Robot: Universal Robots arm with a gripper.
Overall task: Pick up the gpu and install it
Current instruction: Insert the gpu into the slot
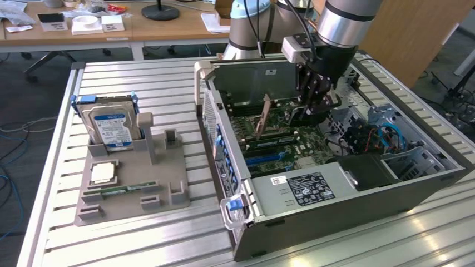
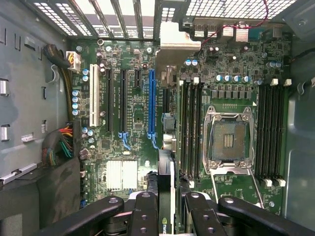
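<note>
**GPU in gripper, over the motherboard**

Found the gripper (image 1: 312,108) down inside the open computer case (image 1: 334,211), clamped on the gpu (image 1: 261,118), with the card's tan end standing upright in the exterior view.

Seen from the wrist: gripper (image 2: 167,202) pinching the gpu (image 2: 166,179) edge-on between dark fingers (image 2: 142,211). Traced the card from there toward the rear grille (image 2: 123,19), ending in its tan-silver bracket (image 2: 171,43). Located it over the motherboard (image 2: 128,147), just beside the long blue slot (image 2: 151,98), between that slot and the black memory slots (image 2: 189,128) (seated or hovering: cannot tell). Noted the CPU socket (image 2: 229,140) on the far side of those memory slots.

Logged well apart from the case, toward the exterior view's left:
- silver blue-labelled hard drive (image 1: 111,125) upright in a grey holder (image 1: 137,200)
- green RAM stick (image 1: 130,188) lying in the same holder
- all on the slatted metal table (image 1: 148,83)
</note>
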